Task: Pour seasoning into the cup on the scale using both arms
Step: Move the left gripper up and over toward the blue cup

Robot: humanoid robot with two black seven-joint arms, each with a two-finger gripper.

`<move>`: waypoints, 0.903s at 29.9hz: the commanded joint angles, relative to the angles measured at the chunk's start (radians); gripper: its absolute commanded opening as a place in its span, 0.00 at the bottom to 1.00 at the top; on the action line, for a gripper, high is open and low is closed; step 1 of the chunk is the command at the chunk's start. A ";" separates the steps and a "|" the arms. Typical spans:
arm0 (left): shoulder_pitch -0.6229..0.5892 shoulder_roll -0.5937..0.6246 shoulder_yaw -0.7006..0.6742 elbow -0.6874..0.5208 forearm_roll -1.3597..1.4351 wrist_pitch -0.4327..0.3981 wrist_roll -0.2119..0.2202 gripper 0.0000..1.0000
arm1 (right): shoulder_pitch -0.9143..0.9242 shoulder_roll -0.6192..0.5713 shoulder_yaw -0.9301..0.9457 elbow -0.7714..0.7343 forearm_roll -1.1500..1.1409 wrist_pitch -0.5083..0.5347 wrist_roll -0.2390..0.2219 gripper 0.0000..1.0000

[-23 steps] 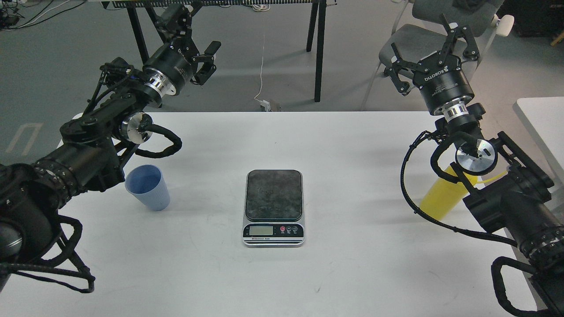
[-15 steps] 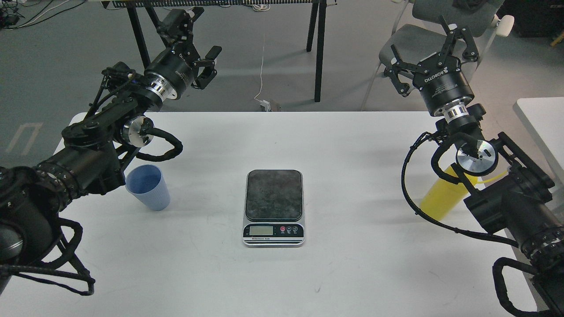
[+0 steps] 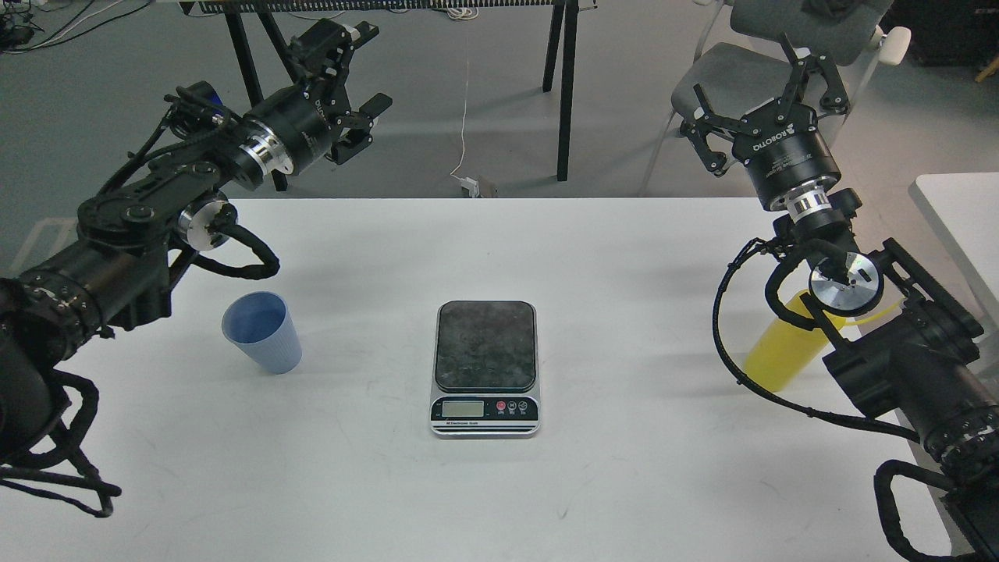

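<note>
The light blue cup (image 3: 263,332) stands upright on the white table (image 3: 624,257), left of the scale (image 3: 485,367), whose dark platform carries nothing. The yellow seasoning bottle (image 3: 784,346) stands at the right edge, partly hidden behind my right arm; its cap is out of sight. My left gripper (image 3: 355,74) is open and empty, raised beyond the table's back edge, far above the cup. My right gripper (image 3: 761,86) is open and empty, raised above the back right corner, well above the bottle.
A grey chair (image 3: 749,70) stands behind the back right corner. Black table legs (image 3: 563,86) stand on the floor behind the table. A second white table (image 3: 956,218) edge is at the far right.
</note>
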State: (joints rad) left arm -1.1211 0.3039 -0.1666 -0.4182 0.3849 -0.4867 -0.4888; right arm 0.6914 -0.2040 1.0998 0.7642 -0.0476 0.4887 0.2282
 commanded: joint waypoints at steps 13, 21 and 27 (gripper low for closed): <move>-0.132 0.302 0.102 -0.368 1.146 -0.002 0.000 0.92 | -0.009 0.001 -0.001 0.000 0.000 0.000 0.000 0.99; -0.131 0.348 0.206 -0.462 1.279 -0.002 0.000 0.92 | -0.010 -0.005 0.000 0.000 0.000 0.000 0.000 0.99; -0.131 0.350 0.338 -0.458 1.348 -0.001 0.000 0.92 | -0.012 -0.012 -0.003 0.000 0.000 0.000 0.000 0.99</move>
State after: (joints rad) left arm -1.2507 0.6515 0.1062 -0.8804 1.6951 -0.4886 -0.4888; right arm 0.6799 -0.2154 1.0990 0.7632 -0.0473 0.4887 0.2286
